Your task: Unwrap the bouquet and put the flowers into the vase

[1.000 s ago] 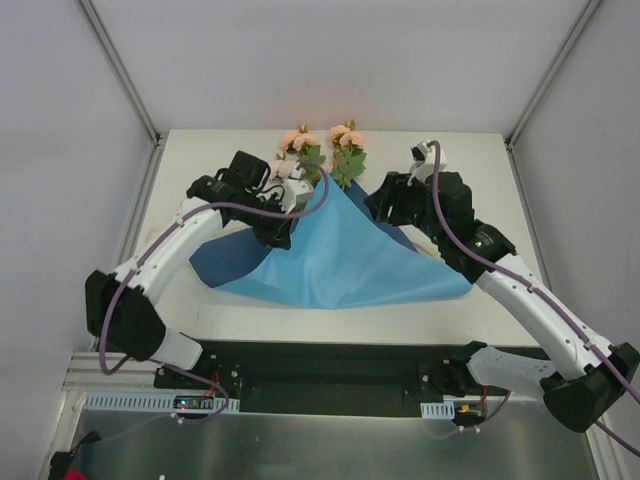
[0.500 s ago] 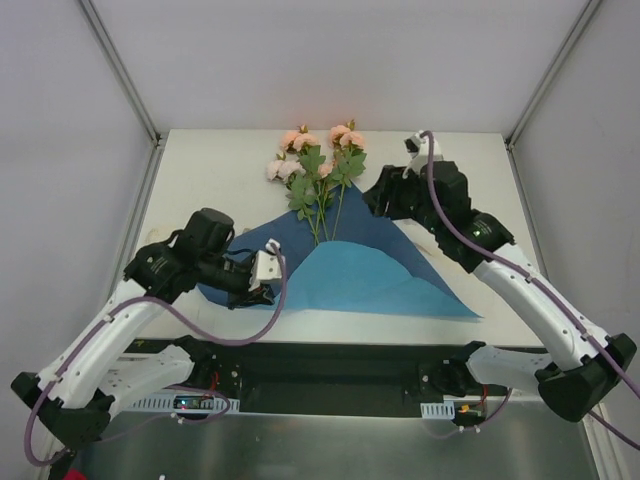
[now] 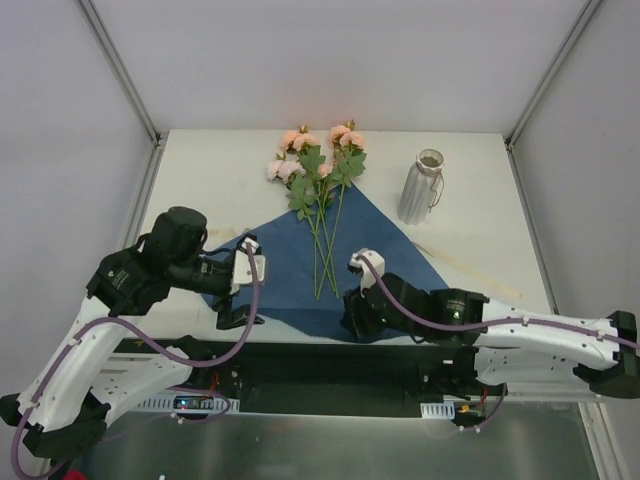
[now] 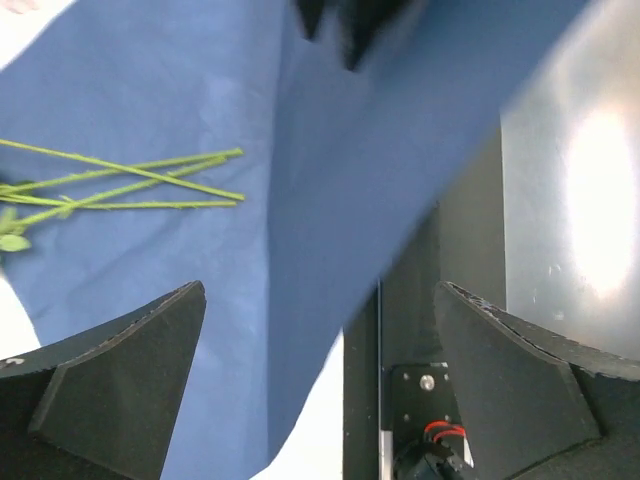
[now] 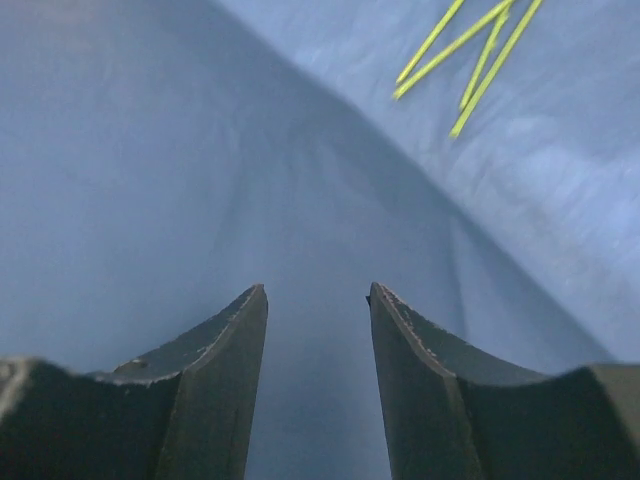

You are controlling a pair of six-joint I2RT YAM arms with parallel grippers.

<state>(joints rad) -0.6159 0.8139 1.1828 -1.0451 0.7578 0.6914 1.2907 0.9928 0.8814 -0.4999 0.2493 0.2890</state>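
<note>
A: Look at your flowers (image 3: 318,188). They lie flat on the blue paper (image 3: 385,240), out in the open. The pink heads are at 12 o'clock and the thin green stems point down to 6 o'clock.

B: Yes, and your vase (image 3: 420,187) stands up straight on the table (image 3: 220,170), at about 2 o'clock from the middle of the paper. It is off the paper and apart from the flowers.

A: Now your left claw (image 3: 243,283). It sits at the paper's 8 o'clock edge, near the front of the table. In the left wrist view its two fingers (image 4: 120,390) stand very far apart — as wide as can be. Blue paper shows past them, all blurry, but nothing is pinched between them.

B: Your right claw (image 3: 350,318) is at the 6 o'clock edge of the paper, just past the stem ends. In the right wrist view its fingers (image 5: 200,390) are part way apart, with a clear gap. You see only blue paper through that gap — and the stem tips off at 1 o'clock.

A: Do the tips touch the paper?

B: You cannot tell from here. They hold nothing that you can see.
</note>
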